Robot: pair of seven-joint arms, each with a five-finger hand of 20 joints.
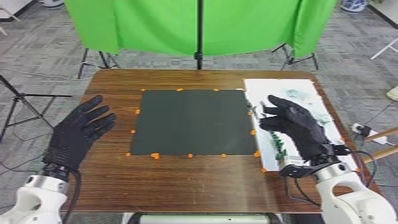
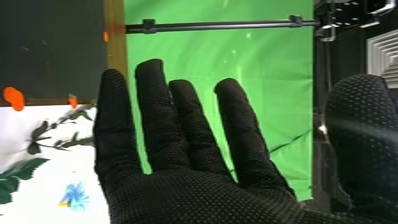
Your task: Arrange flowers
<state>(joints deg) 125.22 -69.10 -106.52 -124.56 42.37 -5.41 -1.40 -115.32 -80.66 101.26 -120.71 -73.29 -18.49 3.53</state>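
Arranging so far: I judge this to be the very start. The green sprig (image 1: 279,145) near me and the pale bloom (image 1: 295,93) farther off both lie on the white sheet (image 1: 259,85), which looks like my supply area.
Left to do: picking stems one at a time and laying them out, most likely on the dark mat (image 1: 191,122) beside the sheet.
Right arm (image 1: 342,185): in from the near edge, bringing its hand out over the sheet.
Right hand (image 1: 299,125): above the flowers, close to the mat's side. In the wrist view I have its fingers straight with slim gaps between them, thumb set wide apart, holding nothing.
Left arm (image 1: 43,190): in from the near edge on the other side, out of my way.
Left hand (image 1: 78,132): over the table's left part, beside the mat, fingers spread and holding nothing.
Flowers by the wrist: a leafy stem (image 2: 39,131) and a blue flower (image 2: 74,196) lie on the sheet; I can't tell whether that flower is the pale bloom.
Green cloth (image 1: 155,25): hung beyond the table's far edge.
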